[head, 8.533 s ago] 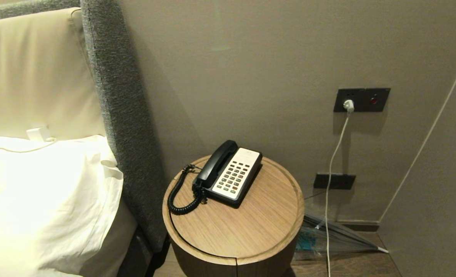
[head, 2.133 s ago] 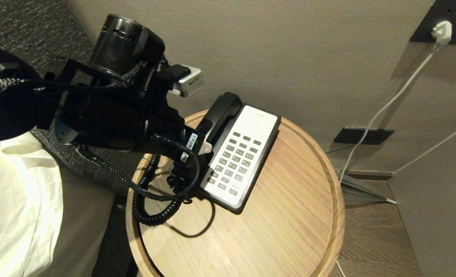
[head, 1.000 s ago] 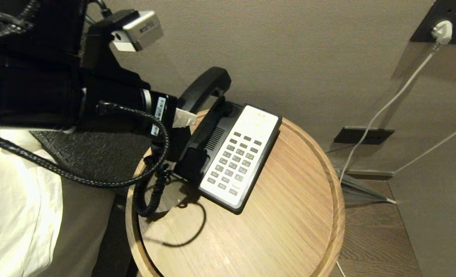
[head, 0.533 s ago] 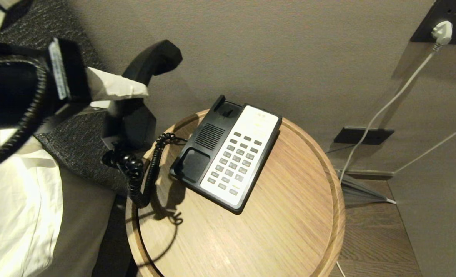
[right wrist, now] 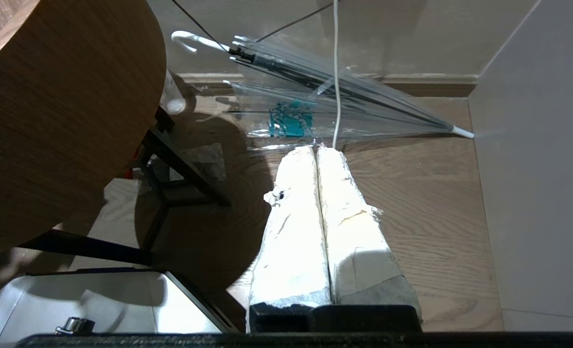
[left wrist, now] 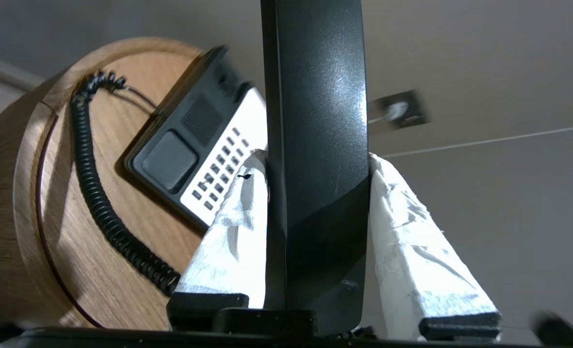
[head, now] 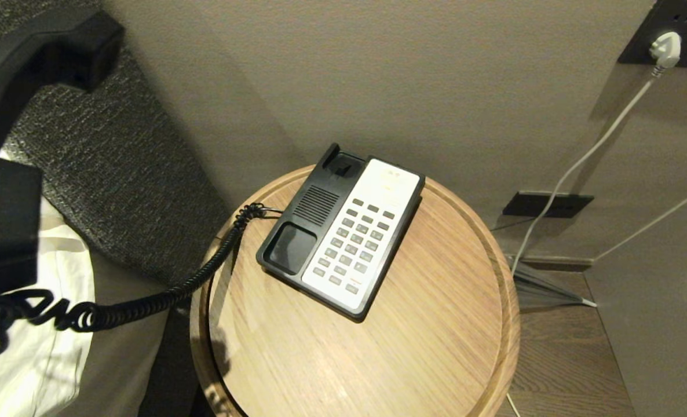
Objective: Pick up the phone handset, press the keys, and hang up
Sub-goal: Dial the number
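Left wrist view: left end effector clamps the phone handset between its white-wrapped fingers.
Handset place: lifted off the phone base, up at the robot's left beside the worktop.
Coiled cord: stretched from base to handset.
Keys: uncovered.
Right end effector: fingers together, empty, over the floor.

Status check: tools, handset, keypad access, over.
Left tool clamped on glossy black curved handset, off the cradle. Right tool shut, parked low. Grey keys unobstructed.
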`<state>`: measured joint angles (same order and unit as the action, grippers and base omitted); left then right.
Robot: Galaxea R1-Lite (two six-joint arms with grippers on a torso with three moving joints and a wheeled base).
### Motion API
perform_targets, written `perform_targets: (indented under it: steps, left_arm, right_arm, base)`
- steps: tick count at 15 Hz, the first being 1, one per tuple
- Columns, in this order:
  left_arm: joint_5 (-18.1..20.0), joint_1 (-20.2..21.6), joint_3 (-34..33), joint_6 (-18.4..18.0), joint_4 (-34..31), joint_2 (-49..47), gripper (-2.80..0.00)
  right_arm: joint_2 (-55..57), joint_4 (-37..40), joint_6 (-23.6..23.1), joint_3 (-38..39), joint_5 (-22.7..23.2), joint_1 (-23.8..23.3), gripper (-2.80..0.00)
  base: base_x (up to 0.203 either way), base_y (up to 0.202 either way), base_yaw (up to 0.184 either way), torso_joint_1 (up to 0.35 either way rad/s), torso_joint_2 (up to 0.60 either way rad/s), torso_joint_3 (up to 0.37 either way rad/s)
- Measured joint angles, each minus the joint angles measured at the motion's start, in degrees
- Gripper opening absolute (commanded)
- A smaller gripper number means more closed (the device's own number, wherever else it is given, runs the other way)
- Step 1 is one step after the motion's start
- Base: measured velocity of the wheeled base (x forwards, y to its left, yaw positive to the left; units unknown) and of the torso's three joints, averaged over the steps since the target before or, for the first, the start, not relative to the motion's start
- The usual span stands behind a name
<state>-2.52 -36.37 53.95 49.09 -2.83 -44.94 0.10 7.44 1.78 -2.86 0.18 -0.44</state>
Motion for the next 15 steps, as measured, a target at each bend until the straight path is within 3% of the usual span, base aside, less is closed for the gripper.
perform_targets:
  steps: [3,8,15]
  left_arm:
    - [1.73,3.22,-4.22,0.35,3.12,6.31,-2.8]
    - [6.7,5.15,-8.24,0.62,4.97,9.89,-2.8]
    - [7.69,5.79,-10.01,0.68,5.41,12.11,-2.8]
  right_arm:
    - [0.0,-0.02,0.0,-0.02,-0.02,0.0,-2.8]
    - [0.0,0.6,-0.28,-0.2,0.07,0.0,-2.8]
    - [0.0,1.42,-1.12,-1.85,0.37,0.0,-2.8]
  base:
    - [0.0,0.0,0.0,0.0,0.0,0.0]
    - [0.0,0.0,0.0,0.0,0.0,0.0]
    - [0.0,0.0,0.0,0.0,0.0,0.0]
